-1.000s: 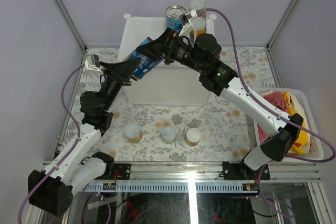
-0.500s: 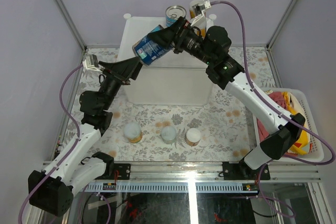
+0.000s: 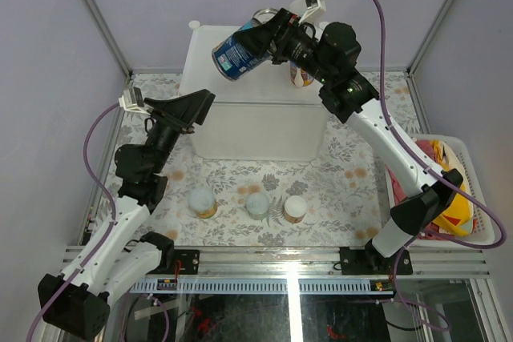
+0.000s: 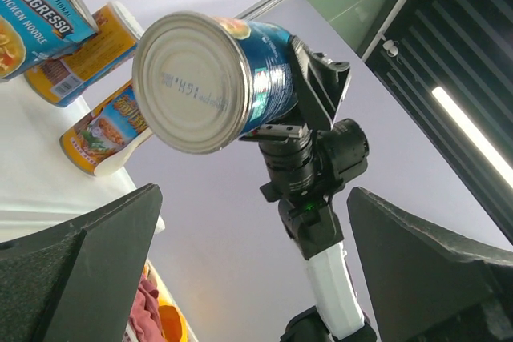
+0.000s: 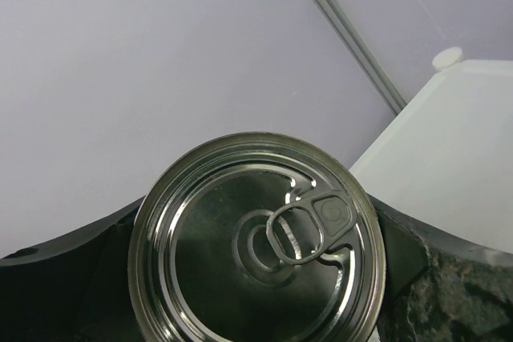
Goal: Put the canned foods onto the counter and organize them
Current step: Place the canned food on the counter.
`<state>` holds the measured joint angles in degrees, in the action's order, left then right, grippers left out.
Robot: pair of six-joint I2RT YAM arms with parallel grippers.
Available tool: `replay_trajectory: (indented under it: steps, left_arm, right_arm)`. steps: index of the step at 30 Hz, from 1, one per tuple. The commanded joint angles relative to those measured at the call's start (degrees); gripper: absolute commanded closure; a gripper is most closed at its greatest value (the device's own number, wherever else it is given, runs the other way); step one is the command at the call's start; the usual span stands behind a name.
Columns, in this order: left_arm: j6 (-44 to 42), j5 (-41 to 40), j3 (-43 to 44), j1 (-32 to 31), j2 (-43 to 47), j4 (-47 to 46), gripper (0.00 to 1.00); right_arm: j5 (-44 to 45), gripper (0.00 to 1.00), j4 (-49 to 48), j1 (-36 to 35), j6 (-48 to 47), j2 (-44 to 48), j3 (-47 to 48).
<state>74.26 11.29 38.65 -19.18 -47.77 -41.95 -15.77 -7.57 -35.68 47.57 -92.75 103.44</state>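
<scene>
While pinching the blue tin [image 3: 232,55] sideways in the right claw [image 3: 264,39], left claw [image 3: 194,106] spread, likely needed righting onto the counter [image 3: 256,130].

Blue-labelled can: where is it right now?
Top view: the blue-labelled can is tilted in the right gripper above the far edge of the counter, just left of an upright tin.

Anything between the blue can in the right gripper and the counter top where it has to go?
Nothing visible. The blue can, held tilted by the right gripper, hangs over bare counter top; the Progresso can and two yellow-orange cans stand at the far right corner, off to the side.
</scene>
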Motion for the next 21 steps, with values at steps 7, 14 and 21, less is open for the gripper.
replay_trajectory:
  steps: [7, 14, 21]
  left_arm:
    - [-3.51, -0.40, 1.05, 0.20, 2.24, 4.67, 0.00]
    - [-5.25, 0.78, 2.06, 0.19, 2.19, 7.13, 0.00]
    - [-6.81, 1.76, 2.56, 0.20, 3.20, 10.13, 0.00]
  right_arm:
    - [-0.58, 1.00, 4.63, -0.57, -14.91, -5.31, 21.24]
    - [2.90, 1.00, 15.16, -3.43, -26.11, -10.33, 31.20]
    - [10.35, 1.00, 21.14, -7.52, -36.01, -12.98, 34.73]
